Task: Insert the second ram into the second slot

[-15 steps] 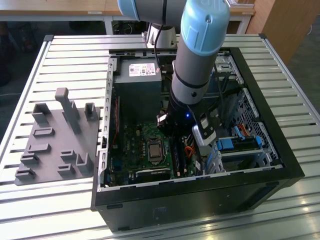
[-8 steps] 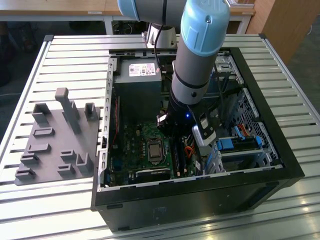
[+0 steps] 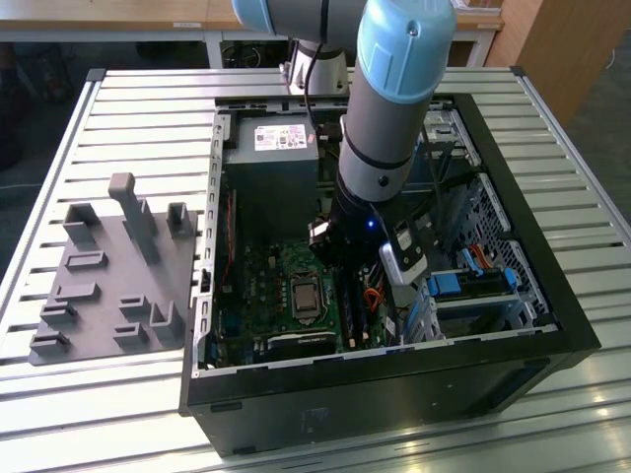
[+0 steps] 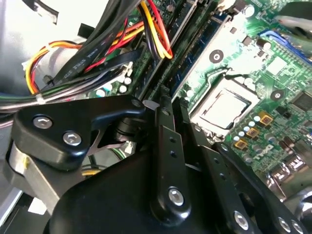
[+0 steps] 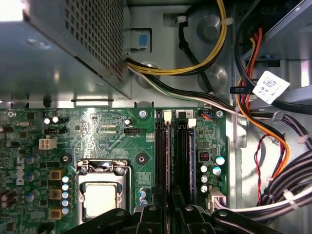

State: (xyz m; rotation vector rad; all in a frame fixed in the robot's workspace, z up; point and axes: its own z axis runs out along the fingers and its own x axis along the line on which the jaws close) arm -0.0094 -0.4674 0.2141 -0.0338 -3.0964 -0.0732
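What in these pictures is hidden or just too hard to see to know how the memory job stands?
- Exterior view: the grey-and-blue robot arm covers the black memory slots.
- Both wrist views: the black gripper blocks the slots' near ends, so whether it holds a stick is unclear.
- Second wrist view: bundled coloured cables cover part of the green motherboard.

Grey tubular arm (image 3: pixel 380 128); light-blue joint caps; black pincer (image 4: pixel 170 146) links; silver screws.

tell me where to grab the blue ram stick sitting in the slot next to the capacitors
Pinch the blue ram stick along its long top edge, across its two flat faces, coming straight down toward the motherboard. It stands on edge in its slot, so probably only that thin edge is free.
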